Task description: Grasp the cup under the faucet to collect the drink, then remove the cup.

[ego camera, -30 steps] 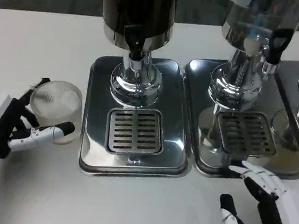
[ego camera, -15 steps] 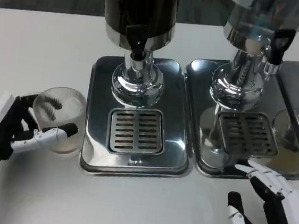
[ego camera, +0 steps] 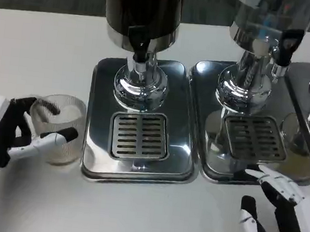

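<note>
At the lower left of the frame the left hand (ego camera: 9, 134) grips a clear plastic cup (ego camera: 59, 128), its fingers (ego camera: 50, 140) wrapped around the cup's side. The cup stands upright on the white worktop (ego camera: 40, 48), just beside the left edge of a shiny steel drip tray (ego camera: 102, 116), not under the faucet (ego camera: 141, 48). That black faucet sits at the top centre, below a dark drink dispenser (ego camera: 143, 9), and a slotted grate (ego camera: 140, 135) lies in the tray beneath it. To the right stands a second dispenser (ego camera: 264, 22) with a clear tank on its own tray (ego camera: 204, 93). In the lower right corner the right hand (ego camera: 277, 217) hovers over the worktop near the front edge of that second tray, fingers spread apart and holding nothing.
</note>
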Tool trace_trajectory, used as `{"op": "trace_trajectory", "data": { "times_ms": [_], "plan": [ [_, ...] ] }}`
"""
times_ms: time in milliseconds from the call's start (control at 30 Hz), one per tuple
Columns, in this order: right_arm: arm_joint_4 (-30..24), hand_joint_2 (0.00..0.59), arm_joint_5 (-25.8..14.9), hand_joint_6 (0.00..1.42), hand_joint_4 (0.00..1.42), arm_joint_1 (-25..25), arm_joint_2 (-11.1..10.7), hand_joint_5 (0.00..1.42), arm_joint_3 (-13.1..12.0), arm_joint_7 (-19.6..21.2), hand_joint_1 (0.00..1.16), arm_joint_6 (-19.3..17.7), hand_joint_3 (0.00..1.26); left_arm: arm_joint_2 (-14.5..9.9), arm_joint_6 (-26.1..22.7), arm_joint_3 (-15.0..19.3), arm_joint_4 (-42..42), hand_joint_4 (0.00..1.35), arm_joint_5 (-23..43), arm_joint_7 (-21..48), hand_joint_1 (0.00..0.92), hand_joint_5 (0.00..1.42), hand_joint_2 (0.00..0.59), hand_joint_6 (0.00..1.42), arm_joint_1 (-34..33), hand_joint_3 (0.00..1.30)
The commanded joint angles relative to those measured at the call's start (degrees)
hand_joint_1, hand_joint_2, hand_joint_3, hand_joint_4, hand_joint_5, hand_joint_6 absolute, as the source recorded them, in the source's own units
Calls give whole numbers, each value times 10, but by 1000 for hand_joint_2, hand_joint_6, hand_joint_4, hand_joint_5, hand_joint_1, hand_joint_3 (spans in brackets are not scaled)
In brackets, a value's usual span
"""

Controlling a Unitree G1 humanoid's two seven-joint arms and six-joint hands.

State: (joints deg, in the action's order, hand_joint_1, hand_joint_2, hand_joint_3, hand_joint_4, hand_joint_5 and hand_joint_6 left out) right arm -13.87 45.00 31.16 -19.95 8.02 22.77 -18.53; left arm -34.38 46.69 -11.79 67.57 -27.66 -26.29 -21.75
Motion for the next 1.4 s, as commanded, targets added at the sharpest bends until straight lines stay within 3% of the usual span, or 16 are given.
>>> {"op": "trace_trajectory", "data": {
  "times_ms": [33,400,633,967,1400],
  "plan": [
    [1,525,-3,367,247,-5,3,247,0,-3,247,-3,382,-13,20,20,-5,793,14,-17,338,1051,67,1345,14,695],
    [10,525,-7,367,247,-17,5,247,5,-5,239,-6,383,-41,84,65,-66,803,27,-18,344,1051,54,1359,62,717],
    [11,525,-8,367,247,-17,5,247,5,-4,235,-5,383,-41,107,90,-113,804,33,-13,345,1062,51,1363,83,720],
    [6,525,-8,367,247,-14,8,247,4,-4,232,-4,385,-13,107,75,-166,820,11,5,343,1063,41,1381,75,732],
    [-14,529,-1,367,247,7,18,247,2,-1,230,0,388,38,80,38,-127,821,-22,17,349,1063,37,1382,18,732]
  ]
}}
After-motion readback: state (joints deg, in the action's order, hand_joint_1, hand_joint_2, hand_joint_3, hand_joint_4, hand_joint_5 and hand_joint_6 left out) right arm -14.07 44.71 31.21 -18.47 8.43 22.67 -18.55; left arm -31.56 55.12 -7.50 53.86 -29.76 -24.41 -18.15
